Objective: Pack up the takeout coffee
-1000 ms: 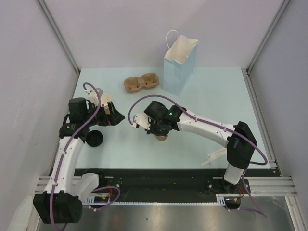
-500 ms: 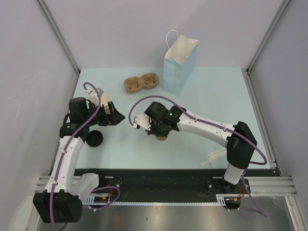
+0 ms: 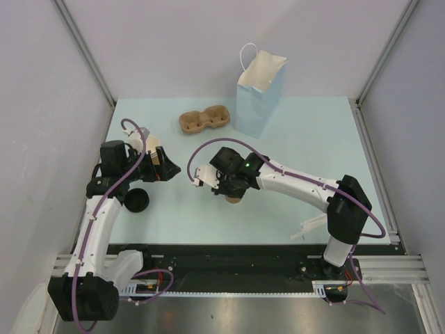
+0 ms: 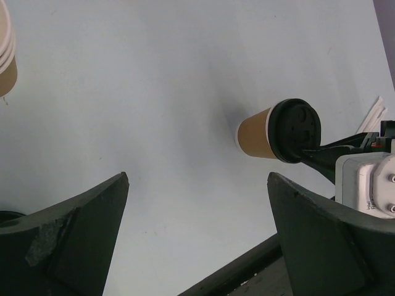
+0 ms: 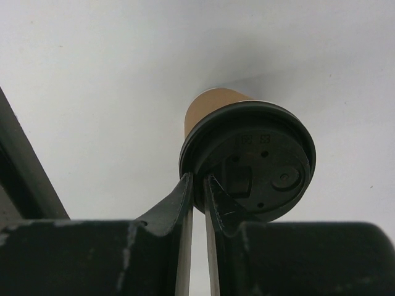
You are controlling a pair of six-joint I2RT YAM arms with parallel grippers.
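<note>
Takeout coffee [image 5: 247,160] stands upright mid-table [image 3: 313,139], lidded, well apart from the blue paper bag [image 3: 261,94]; right gripper [image 5: 199,185] sits at the lid's rim, fingers nearly together, pinching nothing; left gripper [image 4: 197,179] is spread wide; bagging seems unstarted, and next probably calls for a wider grasp; lid embossing is unreadable.

A blue paper bag [image 3: 259,97] stands upright on the pale surface [image 3: 313,139], a cardboard cup carrier [image 3: 204,119] just beside it, a loose black lid [image 3: 136,200] well apart.
</note>
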